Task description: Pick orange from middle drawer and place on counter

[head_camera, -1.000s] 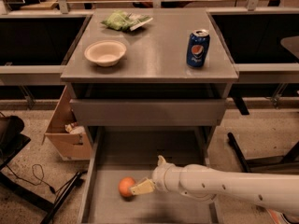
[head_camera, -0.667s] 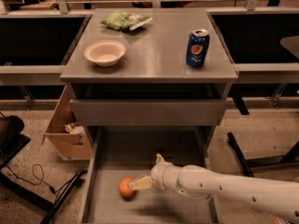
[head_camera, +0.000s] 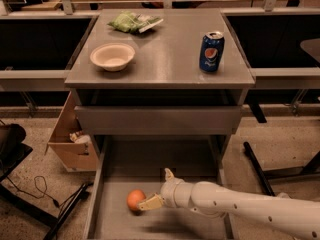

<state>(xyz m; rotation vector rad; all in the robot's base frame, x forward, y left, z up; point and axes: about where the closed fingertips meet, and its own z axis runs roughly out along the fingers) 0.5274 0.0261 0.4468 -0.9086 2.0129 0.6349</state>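
Note:
The orange [head_camera: 135,200] lies on the floor of the open middle drawer [head_camera: 165,159], towards its front left. My gripper [head_camera: 146,204] reaches in from the right on the white arm, low in the drawer, with one fingertip [head_camera: 149,203] right against the orange's right side. The counter [head_camera: 165,64] is the grey cabinet top above.
On the counter stand a white bowl [head_camera: 112,56], a blue soda can [head_camera: 211,51] and a green bag [head_camera: 131,22]. A closed grey drawer front [head_camera: 157,120] sits above the open drawer. A cardboard box [head_camera: 70,139] and a black stand [head_camera: 67,209] are on the floor at left.
My gripper has moved a little left and closer to the orange. The orange has not moved.

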